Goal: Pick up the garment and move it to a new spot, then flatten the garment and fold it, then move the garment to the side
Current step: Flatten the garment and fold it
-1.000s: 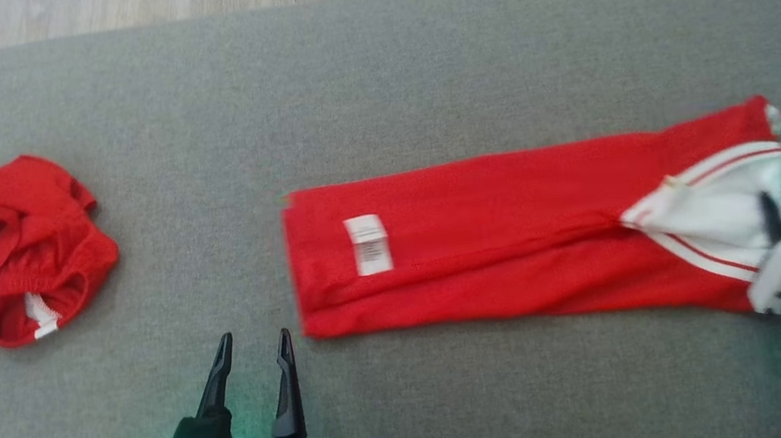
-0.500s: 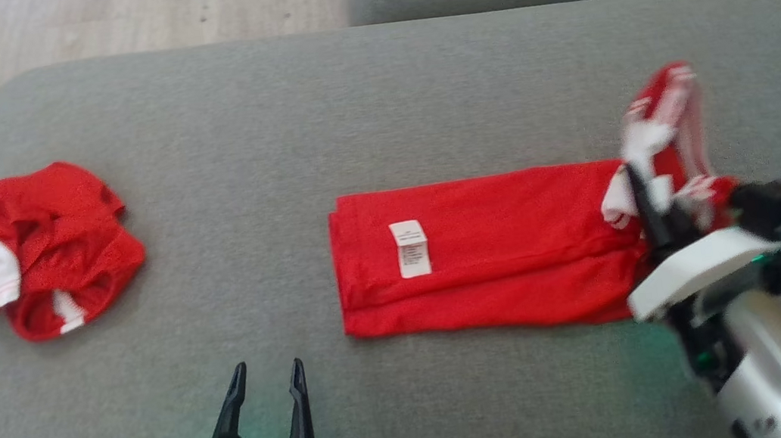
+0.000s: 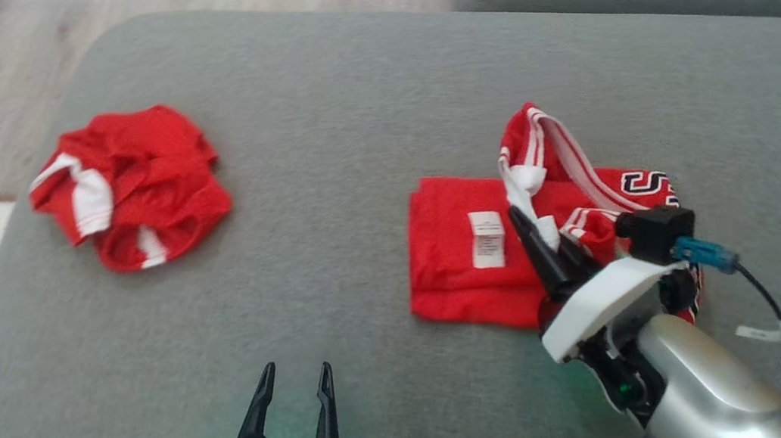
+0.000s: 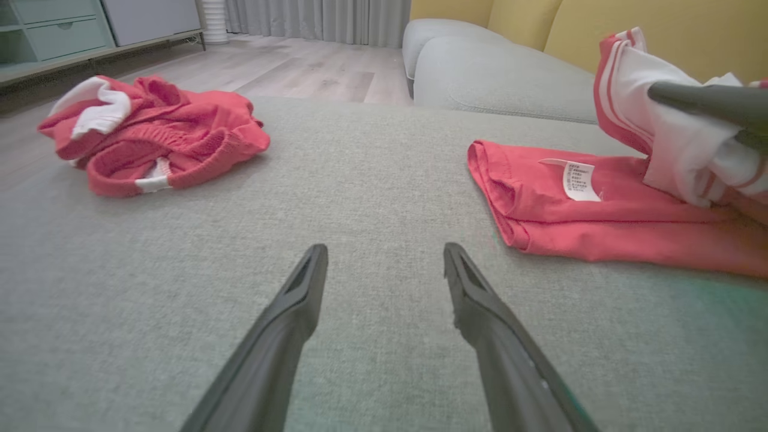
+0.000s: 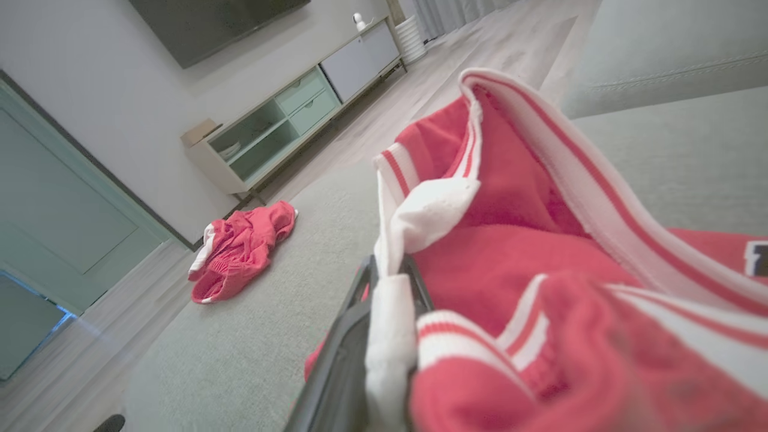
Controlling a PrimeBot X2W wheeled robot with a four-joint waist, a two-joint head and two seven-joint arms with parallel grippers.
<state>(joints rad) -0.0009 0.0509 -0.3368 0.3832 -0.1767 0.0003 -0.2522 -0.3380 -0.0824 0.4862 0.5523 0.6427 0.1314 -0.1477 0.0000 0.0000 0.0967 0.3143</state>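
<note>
**Head view.** The garment (image 3: 457, 255) lay on the grey cushion (image 3: 344, 103), well to the right of the crumpled red bundle (image 3: 134, 186). My right pincer (image 3: 525, 227) was clamped on the garment's white-striped end and held it raised over the flat red part, on the side far from the bundle. My left pincer (image 3: 297, 367) hung spread and empty, nearer to me than the bundle.

**Left wrist view.** My left pincer (image 4: 385, 251) was spread above bare cushion. The bundle (image 4: 156, 138) lay ahead to the left. The garment (image 4: 600, 216) lay apart from the bundle, on the right.

**Right wrist view.** My right pincer (image 5: 390, 267) pinched white trim of the garment (image 5: 510, 240). The bundle (image 5: 240, 249) lay well beyond, to the left.
</note>
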